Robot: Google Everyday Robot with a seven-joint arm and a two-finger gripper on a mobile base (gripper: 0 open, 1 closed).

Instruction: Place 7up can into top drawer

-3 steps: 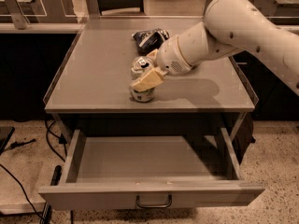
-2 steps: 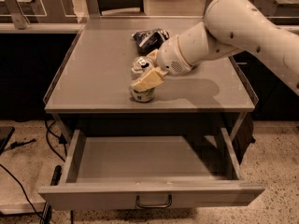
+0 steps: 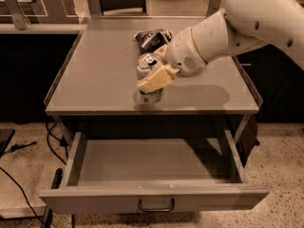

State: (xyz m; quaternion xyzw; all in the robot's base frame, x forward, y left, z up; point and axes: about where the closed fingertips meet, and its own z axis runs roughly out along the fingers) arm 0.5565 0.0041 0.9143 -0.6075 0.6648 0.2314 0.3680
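Observation:
The 7up can [image 3: 150, 97] is held just above the grey table top, near its front edge and a little right of the middle. Its silver top [image 3: 146, 61] shows above a cream finger [image 3: 156, 79] that crosses its body. My gripper [image 3: 153, 75] reaches in from the right on the white arm and is shut on the can, which has been lifted off the table. The top drawer [image 3: 152, 197] is pulled wide open below the table; its inside is empty and its curved handle [image 3: 156, 206] is at the centre of the front panel.
A dark shiny snack bag [image 3: 151, 37] lies on the table just behind the can. The table [image 3: 95, 80] has low raised rims on its left and right sides. Cables [image 3: 28, 175] lie on the floor at the left.

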